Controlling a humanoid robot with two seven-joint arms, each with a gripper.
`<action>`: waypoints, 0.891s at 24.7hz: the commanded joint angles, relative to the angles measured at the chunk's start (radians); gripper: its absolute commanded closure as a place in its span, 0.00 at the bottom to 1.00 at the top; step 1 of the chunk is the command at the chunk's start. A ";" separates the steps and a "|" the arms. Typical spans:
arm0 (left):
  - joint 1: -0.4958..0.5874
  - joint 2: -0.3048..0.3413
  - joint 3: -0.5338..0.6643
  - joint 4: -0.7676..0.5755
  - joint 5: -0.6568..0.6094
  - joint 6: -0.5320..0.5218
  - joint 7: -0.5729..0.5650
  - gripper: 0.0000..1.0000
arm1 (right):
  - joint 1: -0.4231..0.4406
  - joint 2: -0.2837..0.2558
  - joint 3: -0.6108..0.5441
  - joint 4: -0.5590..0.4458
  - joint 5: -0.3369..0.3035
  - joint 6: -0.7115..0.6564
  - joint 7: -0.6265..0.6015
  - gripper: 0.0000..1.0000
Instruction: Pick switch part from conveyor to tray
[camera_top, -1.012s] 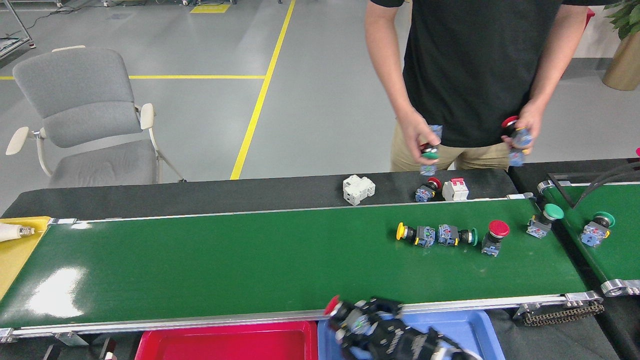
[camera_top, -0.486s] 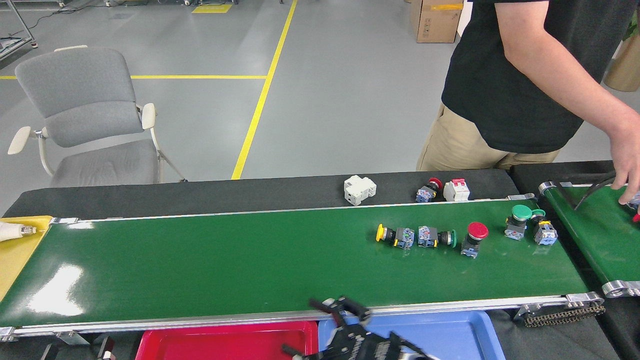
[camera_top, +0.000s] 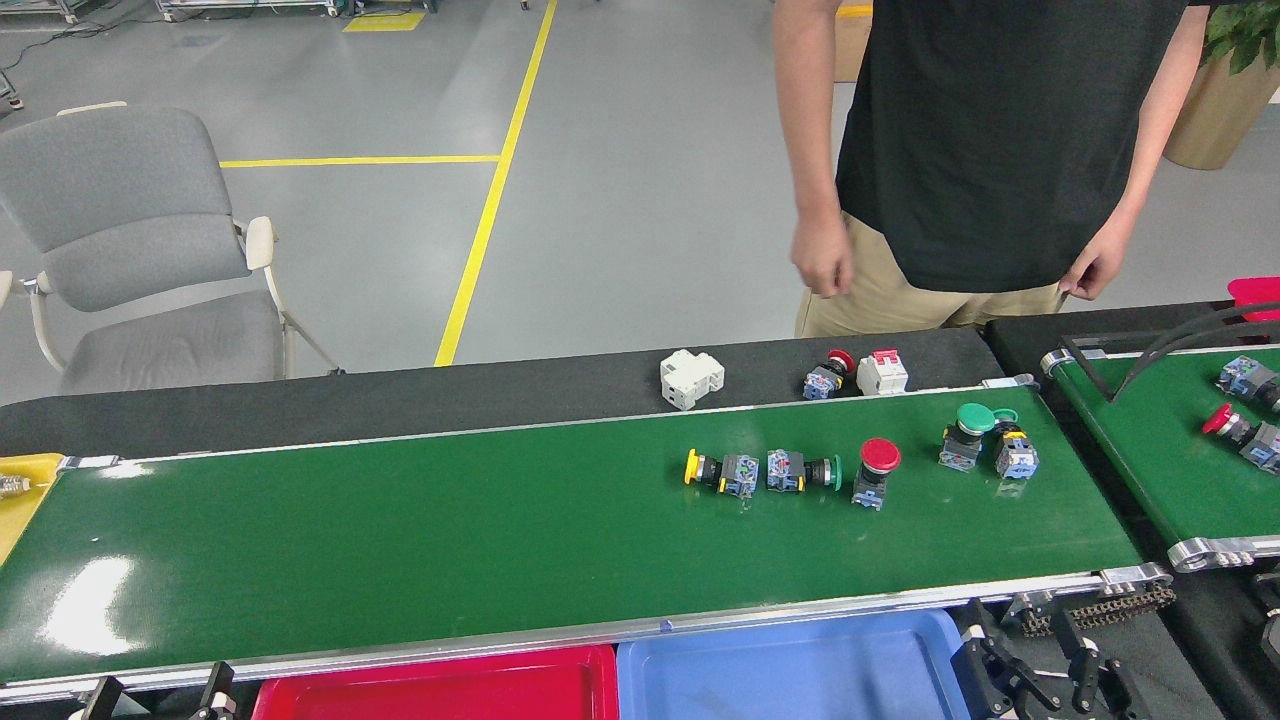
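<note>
Several switch parts lie on the conveyor (camera_top: 400, 540) towards its right end: a yellow-headed one (camera_top: 718, 471), a green-headed one (camera_top: 805, 471), a red mushroom button (camera_top: 876, 470), a green mushroom button (camera_top: 964, 434) and a smaller part (camera_top: 1016, 456). A blue tray (camera_top: 790, 670) and a red tray (camera_top: 440, 690) sit below the near rail; I see nothing in them. My right gripper (camera_top: 1040, 670) is low at the blue tray's right end, fingers spread, holding nothing. Two dark tips at the bottom left may be my left gripper (camera_top: 158, 698).
A person stands behind the belt, hands (camera_top: 820, 262) hanging above the black table. On that table lie a white breaker (camera_top: 692, 378), a small red switch (camera_top: 828, 375) and a red-and-white breaker (camera_top: 882, 372). A second green belt (camera_top: 1150, 440) carries more parts. A chair (camera_top: 130, 260) stands far left.
My right gripper held a red-headed part over the blue tray, opened, then moved right and down. The parts rode left on the belt. The person set down parts and stepped back.
</note>
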 joint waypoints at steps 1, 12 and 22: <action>-0.008 0.010 0.001 -0.006 -0.002 -0.003 -0.001 0.00 | -0.053 -0.007 0.051 0.016 0.051 0.014 0.027 0.07; -0.017 0.010 -0.034 -0.011 -0.002 -0.003 -0.032 0.00 | -0.377 -0.007 0.383 0.378 0.134 0.254 0.026 0.02; -0.089 0.013 -0.123 -0.017 -0.003 -0.004 -0.089 0.00 | -0.467 -0.022 0.459 0.507 0.134 0.303 0.021 0.78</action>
